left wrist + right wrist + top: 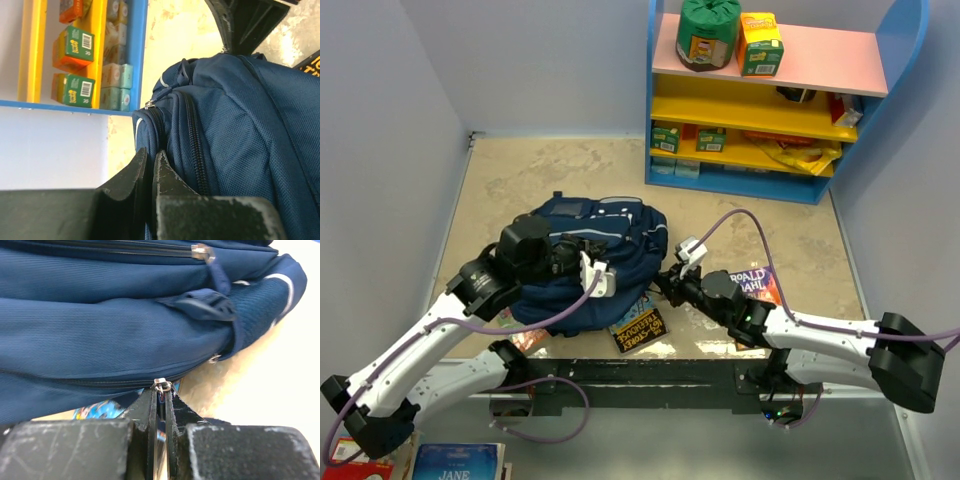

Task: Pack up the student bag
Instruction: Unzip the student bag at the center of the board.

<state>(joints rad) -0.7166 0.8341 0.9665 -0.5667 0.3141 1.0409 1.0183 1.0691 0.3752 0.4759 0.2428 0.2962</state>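
Two grips hold the bag (pixel 620 235) at mid-frame, my left gripper (pixel 151 156) pinching fabric, right gripper (pixel 161 393) clamped on the zip pull (pixel 161 385), so I judge unzipping is in hand, needing a steady drag along the teeth.

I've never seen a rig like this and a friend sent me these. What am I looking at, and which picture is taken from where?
These are two robot arms bolted to a table, each ending in a two-finger pincer. The wide picture looks down from above and behind them. The other two come from a camera on each wrist. On the table lie a navy backpack, a black book by its near edge and a Roald Dahl book partly hidden by the right arm. A coloured shelf stands behind. The left pincer looks shut on the backpack's fabric beside a zip. The right pincer is shut on a small metal zip pull.
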